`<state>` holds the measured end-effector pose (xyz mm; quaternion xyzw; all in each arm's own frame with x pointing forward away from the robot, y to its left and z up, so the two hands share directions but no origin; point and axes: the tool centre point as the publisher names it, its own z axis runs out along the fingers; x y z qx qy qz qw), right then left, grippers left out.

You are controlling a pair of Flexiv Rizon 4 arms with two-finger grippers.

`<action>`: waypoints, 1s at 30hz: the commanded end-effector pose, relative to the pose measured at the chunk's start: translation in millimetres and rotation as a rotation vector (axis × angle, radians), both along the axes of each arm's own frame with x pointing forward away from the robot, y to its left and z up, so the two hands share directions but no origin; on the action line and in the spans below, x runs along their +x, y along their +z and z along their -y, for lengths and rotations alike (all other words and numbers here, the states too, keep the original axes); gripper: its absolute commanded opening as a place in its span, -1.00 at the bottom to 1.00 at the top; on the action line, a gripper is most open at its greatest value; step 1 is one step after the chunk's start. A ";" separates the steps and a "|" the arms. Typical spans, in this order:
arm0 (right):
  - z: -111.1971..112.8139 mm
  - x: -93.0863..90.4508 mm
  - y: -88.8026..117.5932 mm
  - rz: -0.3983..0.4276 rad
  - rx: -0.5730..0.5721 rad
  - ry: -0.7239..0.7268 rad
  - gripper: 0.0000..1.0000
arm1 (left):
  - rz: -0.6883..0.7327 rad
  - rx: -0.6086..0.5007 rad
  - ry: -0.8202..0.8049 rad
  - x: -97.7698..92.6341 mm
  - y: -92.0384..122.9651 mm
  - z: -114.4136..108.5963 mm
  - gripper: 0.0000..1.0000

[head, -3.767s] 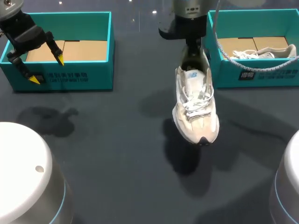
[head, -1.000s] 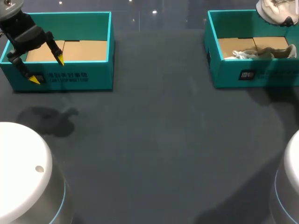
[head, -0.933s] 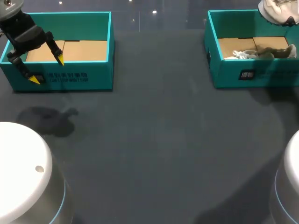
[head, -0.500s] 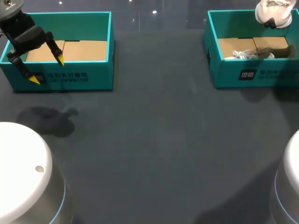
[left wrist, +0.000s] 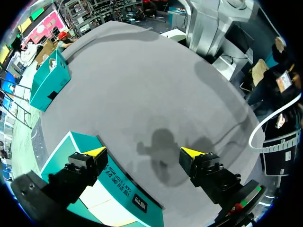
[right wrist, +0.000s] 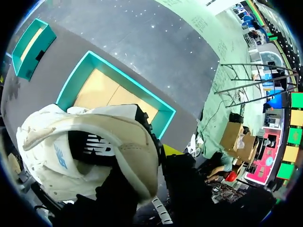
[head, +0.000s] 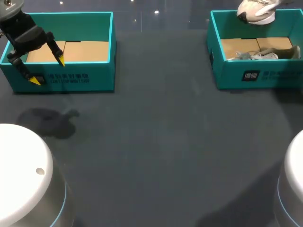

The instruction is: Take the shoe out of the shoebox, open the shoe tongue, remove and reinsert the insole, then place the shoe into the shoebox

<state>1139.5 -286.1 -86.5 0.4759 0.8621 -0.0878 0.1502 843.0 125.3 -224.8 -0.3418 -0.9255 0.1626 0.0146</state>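
The pale shoe is hanging in the air over the far rim of the right shoebox. A few seconds ago it was dangling toe-down over the middle of the desk, and in the last second it has been sliding inward along the box's far side and turning more level. By the look of it, that is putting the task in its closing step, with the shoe being brought home but not yet set down. The head view is leaving the carrying arm's end out of frame. Only the right wrist view is showing the right tool, clamped on the shoe's heel collar, with the dark insole sitting inside and the box's cardboard floor below. The head view alone is showing a second shoe lying inside the box by its near wall, a spot the carried shoe appears to be hiding from the wrist camera. Across the desk, the left tool is idling where it was, over the near corner of the left shoebox. The left wrist view is showing its fingers spread wide with nothing between them.
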 end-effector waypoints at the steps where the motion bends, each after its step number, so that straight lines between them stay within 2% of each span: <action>1: 9.6 1.1 -1.1 0.010 0.019 -0.124 -1.00 | 0.000 0.003 0.000 0.0 0.4 -0.2 1.00; 9: 19.6 -7.6 -13.5 0.029 0.029 -0.308 -1.00 | 0.000 0.003 0.000 0.0 0.4 -0.2 1.00; 12: 19.3 -9.3 -17.7 0.045 0.018 -0.346 -1.00 | 0.000 0.003 0.000 0.0 0.4 -0.2 1.00; 13: 19.9 -10.2 -19.5 0.062 -0.021 -0.389 -1.00 | 0.000 0.003 0.000 0.0 0.4 -0.2 1.00; 26: 19.9 -10.2 -19.5 0.062 -0.021 -0.389 -1.00 | 0.000 0.003 0.000 0.0 0.4 -0.2 1.00; 28: 25.1 -5.2 -29.0 0.063 0.008 -0.413 -1.00 | 0.000 0.003 0.000 0.0 0.4 -0.2 1.00; 30: 29.6 -2.1 -39.8 0.057 -0.014 -0.476 -1.00 | 0.000 0.003 0.000 0.0 0.4 -0.2 1.00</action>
